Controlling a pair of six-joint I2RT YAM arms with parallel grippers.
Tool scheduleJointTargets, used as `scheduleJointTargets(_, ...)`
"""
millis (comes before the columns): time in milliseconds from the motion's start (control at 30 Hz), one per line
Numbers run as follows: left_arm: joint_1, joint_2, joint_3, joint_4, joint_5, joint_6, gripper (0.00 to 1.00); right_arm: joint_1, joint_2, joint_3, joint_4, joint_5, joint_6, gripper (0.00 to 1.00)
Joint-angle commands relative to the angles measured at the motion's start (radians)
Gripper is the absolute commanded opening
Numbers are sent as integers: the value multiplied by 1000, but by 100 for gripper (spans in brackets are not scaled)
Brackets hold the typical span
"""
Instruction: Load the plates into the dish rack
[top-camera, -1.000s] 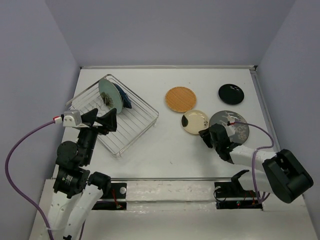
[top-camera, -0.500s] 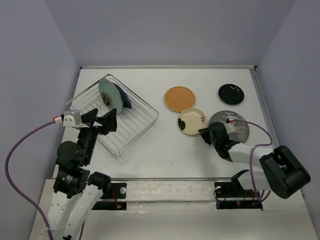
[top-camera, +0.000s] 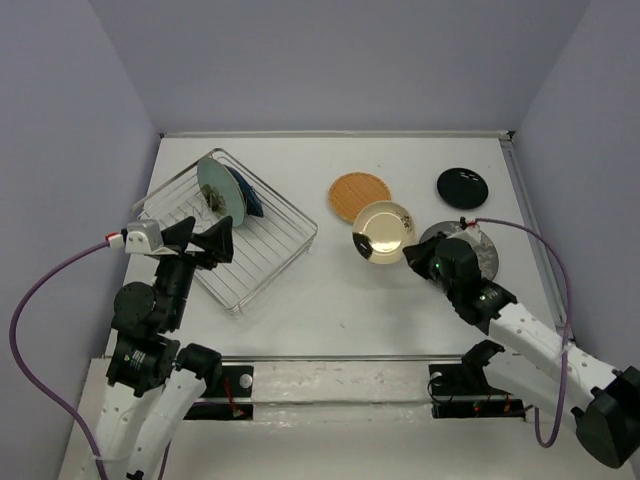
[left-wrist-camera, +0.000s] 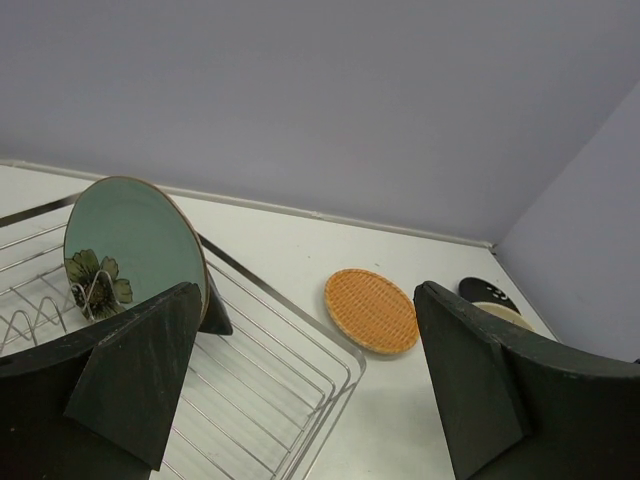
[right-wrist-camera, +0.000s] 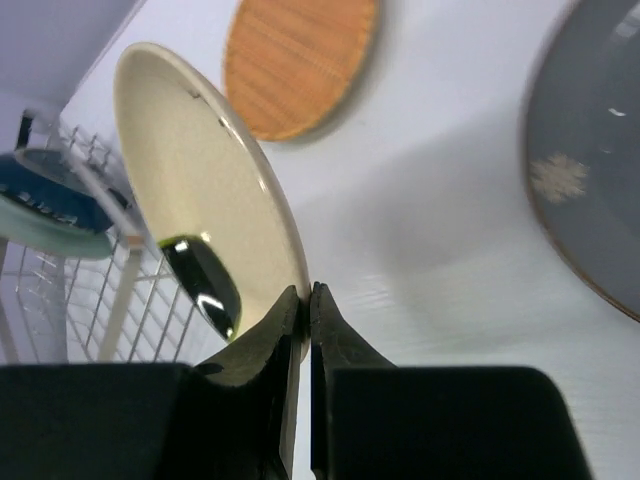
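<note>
Dish rack (top-camera: 272, 250) at the worktop's (top-camera: 330, 290) left, two plates loaded, a third in the right gripper (right-wrist-camera: 305, 300).
Large teal plate (top-camera: 222, 187) and dark blue plate (top-camera: 254, 205) stand upright at the rack's far end. Small cream plate (top-camera: 384, 232), near the orange plate (top-camera: 360, 197), tilts steeply, its rim pinched in tightly closed jaws; best carried edge-on, then lowered between free tines. Left gripper (top-camera: 200, 238) hangs wide open, empty.

Dish rack (top-camera: 272, 240) left on tabletop (top-camera: 330, 305), flower plate (top-camera: 220, 185) and teardrop plate (top-camera: 254, 205) upright inside; right: woven plate (top-camera: 352, 192), deer plate (top-camera: 483, 253), corner plate (top-camera: 462, 187), lifted plate (top-camera: 383, 232) between.
</note>
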Motion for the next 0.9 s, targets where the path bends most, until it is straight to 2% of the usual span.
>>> scheduleJointTargets(0, 19, -3, 5, 44, -32, -2, 99, 143, 152, 310, 12, -18, -271, 7)
scheduleJointTargets(33, 21, -5, 8, 40, -79, 1, 99, 205, 212, 379, 3, 91, -314, 7)
scheduleJointTargets(67, 24, -10, 17, 14, -112, 1, 99, 318, 340, 451, -9, 150, -356, 7)
scheduleJointTargets(133, 27, -32, 21, -9, -231, -6, 99, 404, 465, 658, -6, 251, -460, 7)
scheduleJointTargets(200, 29, -56, 28, -23, -325, -22, 99, 437, 630, 781, 15, 282, -511, 7)
scheduleJointTargets(233, 30, -85, 34, -46, -442, -35, 99, 449, 677, 893, 32, 307, -561, 7)
scheduleJointTargets(333, 27, -148, 43, -72, -575, -81, 99, 472, 855, 1044, 73, 310, -614, 7)
scheduleJointTargets(367, 26, -161, 35, -69, -616, -91, 99, 483, 900, 1147, 73, 304, -629, 7)
scheduleJointTargets(567, 12, -203, 32, -43, -673, -98, 99, 549, 1283, 1530, 52, 465, -753, 7)
scheduleJointTargets(733, -2, -212, 29, -38, -657, -98, 99, 581, 1553, 1955, 58, 589, -920, 7)
scheduleJointTargets(767, -5, -214, 28, -38, -643, -91, 99, 590, 1642, 2018, 70, 620, -950, 7)
scheduleJointTargets(867, -11, -215, 26, -34, -626, -86, 99, 599, 1733, 2153, 173, 675, -1083, 7)
